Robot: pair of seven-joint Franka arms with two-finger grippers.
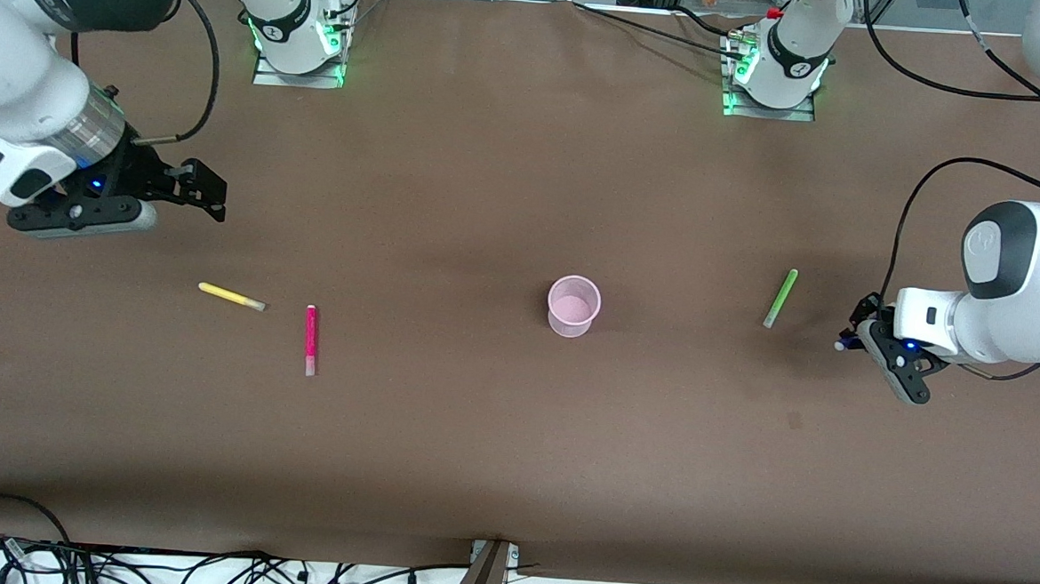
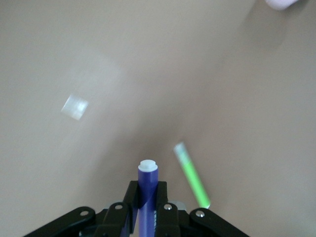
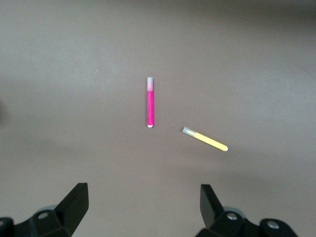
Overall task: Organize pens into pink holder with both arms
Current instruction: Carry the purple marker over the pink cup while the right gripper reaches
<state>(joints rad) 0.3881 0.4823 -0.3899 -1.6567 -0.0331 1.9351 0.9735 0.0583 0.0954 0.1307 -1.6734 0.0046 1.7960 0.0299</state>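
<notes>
The pink holder (image 1: pixel 574 305) stands upright mid-table, with nothing showing inside it. My left gripper (image 1: pixel 850 338) hangs low toward the left arm's end of the table and is shut on the purple pen (image 2: pixel 147 178), whose pale cap sticks out past the fingers. The green pen (image 1: pixel 780 298) lies flat between that gripper and the holder. Toward the right arm's end lie the yellow pen (image 1: pixel 231 296) and the magenta pen (image 1: pixel 310 339). My right gripper (image 1: pixel 209 189) hovers open above the table near the yellow pen, holding nothing.
The brown table top runs wide around the holder. Both arm bases (image 1: pixel 300 36) stand along the edge farthest from the front camera. Cables (image 1: pixel 203 569) lie along the table's nearest edge.
</notes>
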